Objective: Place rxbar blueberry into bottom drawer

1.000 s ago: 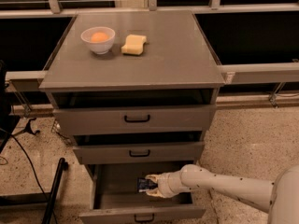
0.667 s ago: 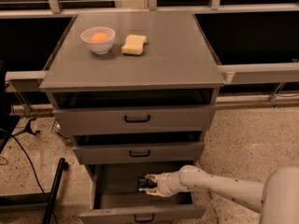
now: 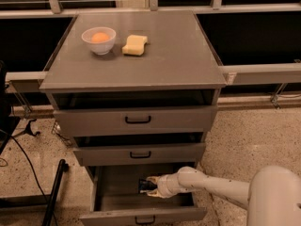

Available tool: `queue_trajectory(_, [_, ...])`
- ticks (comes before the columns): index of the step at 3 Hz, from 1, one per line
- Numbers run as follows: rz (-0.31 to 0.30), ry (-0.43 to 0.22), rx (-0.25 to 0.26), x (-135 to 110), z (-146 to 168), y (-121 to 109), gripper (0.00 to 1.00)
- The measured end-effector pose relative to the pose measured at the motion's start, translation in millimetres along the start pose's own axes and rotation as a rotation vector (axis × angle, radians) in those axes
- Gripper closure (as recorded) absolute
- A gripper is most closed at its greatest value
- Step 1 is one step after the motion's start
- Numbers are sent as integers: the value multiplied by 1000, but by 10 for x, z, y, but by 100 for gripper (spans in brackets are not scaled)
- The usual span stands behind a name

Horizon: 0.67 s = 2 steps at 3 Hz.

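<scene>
1. The gripper (image 3: 146, 186), down inside the open bottom drawer (image 3: 113, 214), has crept slightly to the left of where it was a second ago.
2. The rxbar blueberry (image 3: 142, 186), pinched between the gripper's two fingers, has travelled with it, and its dark end now lies just left of the middle of the drawer.
3. The pale forearm (image 3: 211, 185) now reaches a little further across the drawer's right side.
4. The broad rounded arm link (image 3: 277, 197) at the lower right has swung in, and its left edge now sits further left than it did a second ago.
</scene>
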<state>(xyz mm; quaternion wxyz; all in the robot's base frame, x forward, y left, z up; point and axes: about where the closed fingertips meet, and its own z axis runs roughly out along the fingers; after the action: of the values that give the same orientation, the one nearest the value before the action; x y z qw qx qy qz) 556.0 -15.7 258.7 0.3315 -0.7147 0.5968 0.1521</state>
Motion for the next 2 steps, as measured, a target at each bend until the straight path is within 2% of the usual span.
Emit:
queue_trajectory(1, [6,-8,-15,105,118,23,100])
queue_trajectory(2, [48,-14,-43,432,437,102,100])
